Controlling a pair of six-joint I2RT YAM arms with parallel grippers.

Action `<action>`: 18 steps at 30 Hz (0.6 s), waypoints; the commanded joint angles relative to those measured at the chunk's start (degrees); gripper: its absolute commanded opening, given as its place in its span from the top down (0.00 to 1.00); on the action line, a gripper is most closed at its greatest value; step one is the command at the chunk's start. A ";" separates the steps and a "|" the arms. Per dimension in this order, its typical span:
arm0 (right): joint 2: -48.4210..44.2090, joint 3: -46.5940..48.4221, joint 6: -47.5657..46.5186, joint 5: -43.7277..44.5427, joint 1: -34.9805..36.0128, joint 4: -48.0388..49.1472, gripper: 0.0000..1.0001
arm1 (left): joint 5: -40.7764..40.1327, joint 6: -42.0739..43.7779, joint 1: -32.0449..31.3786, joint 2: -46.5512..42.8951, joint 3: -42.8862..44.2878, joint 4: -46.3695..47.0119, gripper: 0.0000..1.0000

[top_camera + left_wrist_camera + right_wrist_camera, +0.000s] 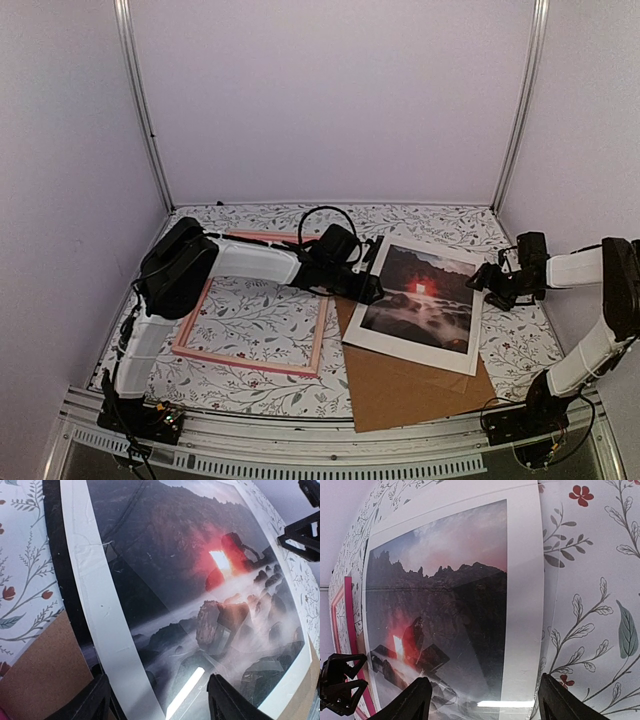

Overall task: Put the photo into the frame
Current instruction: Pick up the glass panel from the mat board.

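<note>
The photo (pixel 420 298), a dark misty landscape with a red sun, lies flat right of centre under a white mat border (pixel 405 353). It fills the left wrist view (pixel 200 605) and the right wrist view (pixel 440 615). The pink frame (pixel 245 361) lies flat to its left, with nothing inside it, and one rail (pixel 347 610) shows in the right wrist view. My left gripper (pixel 368 290) (pixel 157 690) is open, its jaws straddling the mat's left edge. At the mat's right edge my right gripper (pixel 482 280) (pixel 484 690) is open too. Neither holds anything.
A brown backing board (pixel 415 390) lies partly under the photo's near side, reaching toward the front edge. A floral patterned cloth (pixel 250 395) covers the table. White walls with metal posts (pixel 145 110) close in the back and both sides.
</note>
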 commanded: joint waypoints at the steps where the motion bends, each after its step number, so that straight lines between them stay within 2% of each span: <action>1: -2.65 0.53 1.03 -7.61 1.07 -2.03 0.25 | 1.43 -1.42 -0.83 1.83 -3.10 -4.69 0.30; 12: -5.39 0.72 1.96 -12.00 0.90 -0.21 0.34 | 0.91 -1.64 -0.81 0.91 -4.56 -4.10 0.30; 18: -5.13 1.13 1.63 -18.24 -0.86 2.47 0.43 | 0.58 -1.86 -0.77 0.18 -5.65 -3.55 0.30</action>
